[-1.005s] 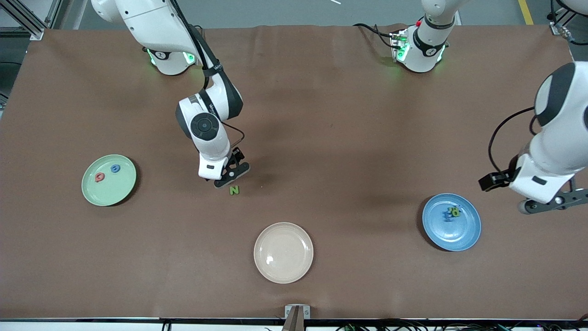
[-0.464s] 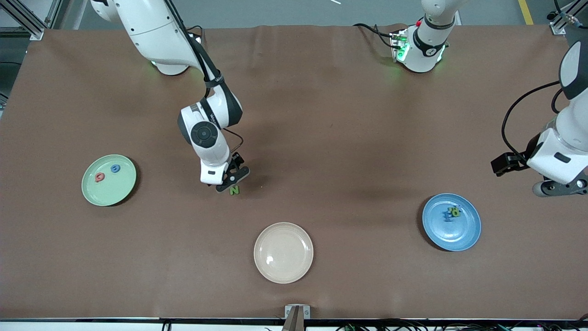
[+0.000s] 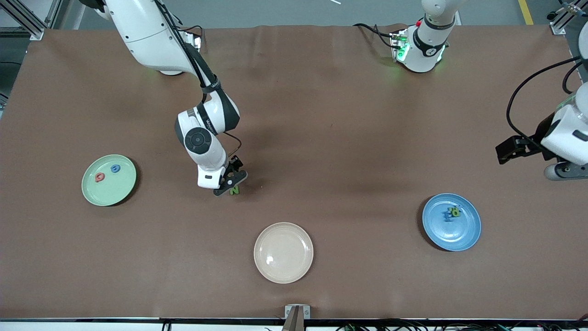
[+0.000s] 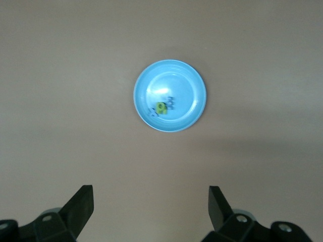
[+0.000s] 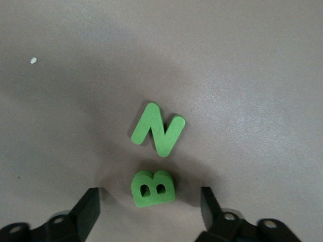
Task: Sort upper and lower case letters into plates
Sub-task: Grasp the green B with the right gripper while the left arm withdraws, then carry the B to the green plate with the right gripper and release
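Front view shows the right gripper (image 3: 231, 184) low over the brown table (image 3: 330, 138) just left of the frame's centre, at a green letter N (image 3: 235, 190). In the right wrist view its fingers (image 5: 87, 209) stand apart with a green letter B (image 5: 153, 188) between them, untouched by either, and the N lies flat just beside the B. The mint green plate (image 3: 109, 179) sits at the frame's left with a red letter (image 3: 99, 177) and a blue letter (image 3: 115, 168) in it. The blue plate (image 3: 451, 222) sits at lower right, holding a yellow-green letter (image 3: 455, 212) and a blue one beside it. A cream plate (image 3: 283, 252) lies at lower centre. The left gripper (image 4: 150, 214) is rising at the frame's right edge, above the blue plate, its fingers wide open and holding nothing.
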Tool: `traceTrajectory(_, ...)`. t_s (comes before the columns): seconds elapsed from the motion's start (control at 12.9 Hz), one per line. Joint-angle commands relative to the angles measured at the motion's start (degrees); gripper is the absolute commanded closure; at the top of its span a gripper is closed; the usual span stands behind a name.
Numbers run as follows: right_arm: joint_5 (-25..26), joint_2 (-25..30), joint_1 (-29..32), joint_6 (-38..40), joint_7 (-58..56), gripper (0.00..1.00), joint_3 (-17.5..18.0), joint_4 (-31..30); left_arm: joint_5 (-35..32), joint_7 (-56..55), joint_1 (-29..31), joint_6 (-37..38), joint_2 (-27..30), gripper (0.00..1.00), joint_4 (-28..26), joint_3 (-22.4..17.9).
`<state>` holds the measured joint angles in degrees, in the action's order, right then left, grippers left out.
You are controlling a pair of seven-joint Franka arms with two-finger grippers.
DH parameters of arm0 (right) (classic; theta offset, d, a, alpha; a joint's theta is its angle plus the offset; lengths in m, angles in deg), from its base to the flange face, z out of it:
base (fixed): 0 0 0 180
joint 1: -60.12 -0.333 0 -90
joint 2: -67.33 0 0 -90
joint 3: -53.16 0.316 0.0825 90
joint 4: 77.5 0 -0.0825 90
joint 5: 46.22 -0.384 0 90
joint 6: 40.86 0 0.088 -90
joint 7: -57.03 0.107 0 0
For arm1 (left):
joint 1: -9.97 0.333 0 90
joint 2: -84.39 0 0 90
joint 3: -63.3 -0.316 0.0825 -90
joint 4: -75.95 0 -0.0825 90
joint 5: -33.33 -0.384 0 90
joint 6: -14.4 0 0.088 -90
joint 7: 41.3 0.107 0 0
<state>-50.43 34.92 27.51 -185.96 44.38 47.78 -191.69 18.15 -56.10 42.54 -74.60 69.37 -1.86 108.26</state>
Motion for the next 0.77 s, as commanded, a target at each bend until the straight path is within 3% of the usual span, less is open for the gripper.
traceTrajectory(0.0, -1.5, -1.34, 0.97, -0.18, -0.89, 0.25, 0.9, 1.34, 9.34, 2.84, -11.59, 1.11, 6.3, 0.0, -0.94, -17.55)
traceTrajectory(0.23, -1.5, -1.34, 0.88, -0.18, -0.89, 0.32, 0.9, 1.34, 11.4, 5.13, -17.16, 4.61, 8.86, 0.0, -1.82, -25.33)
traceTrajectory(0.46, -1.59, -1.34, 0.97, -0.18, -0.89, 0.49, 0.9, 1.34, 16.04, 7.23, -27.71, 5.07, 12.11, 0.0, -5.58, -39.47)
traceTrajectory(0.54, -1.76, -1.34, 0.97, -0.09, -0.89, 0.55, 0.9, 1.34, 16.58, 8.81, -30.0, 4.02, 13.07, 0.0, -6.99, -42.21)
traceTrajectory(0.7, -1.77, -1.34, 0.97, 0.0, -0.89, 0.72, 0.9, 1.34, 16.41, 9.53, -30.46, 1.81, 14.49, 0.0, -8.5, -42.94)
